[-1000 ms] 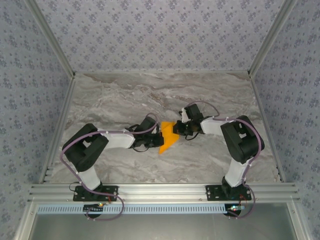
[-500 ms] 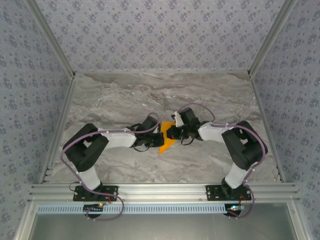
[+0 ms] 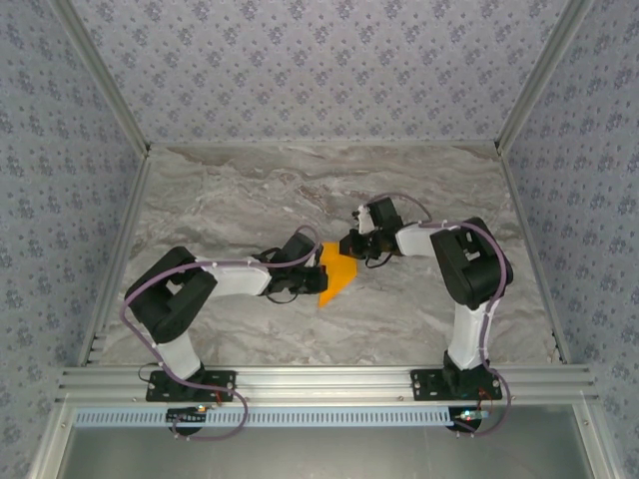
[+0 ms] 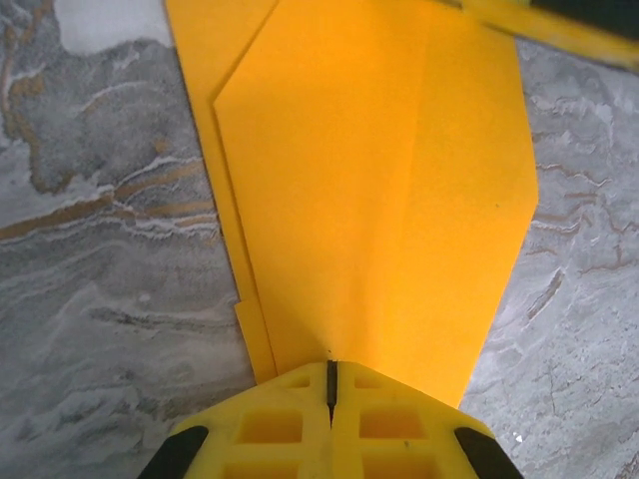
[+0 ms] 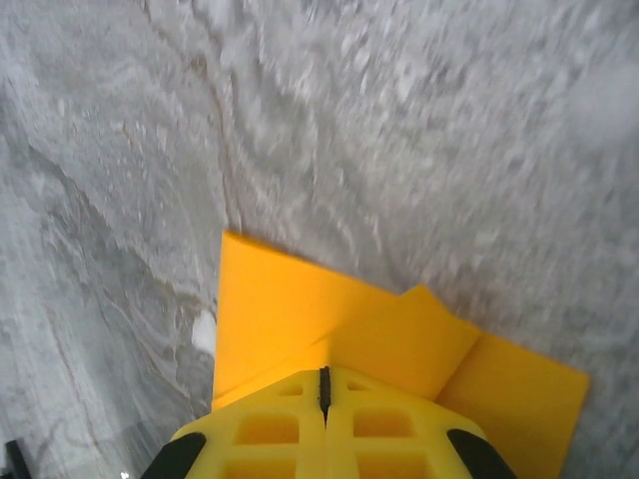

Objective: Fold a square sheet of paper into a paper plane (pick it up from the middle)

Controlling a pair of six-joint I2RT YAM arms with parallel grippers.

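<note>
square sheet of paper [image 4: 379,200]: part-folded on tabletop [image 4: 100,249] | left fingers [image 4: 290,391], right fingers [image 5: 285,394]: pressed together, atop it | risk: dragging tips may skew creases

You're looking into a robot lab's test cell, not a home or a shop. The table [image 3: 250,195] has a marble-look top, boxed in by walls [image 3: 319,60] in a small flower print. Bare aluminium posts [image 3: 98,75] run up the corners. Along the table's near edge a slotted aluminium rail [image 3: 319,380] carries the left arm [image 3: 235,277] and the right arm [image 3: 469,269], bolted side by side. Purple cables [image 3: 128,317] loop along them.
</note>
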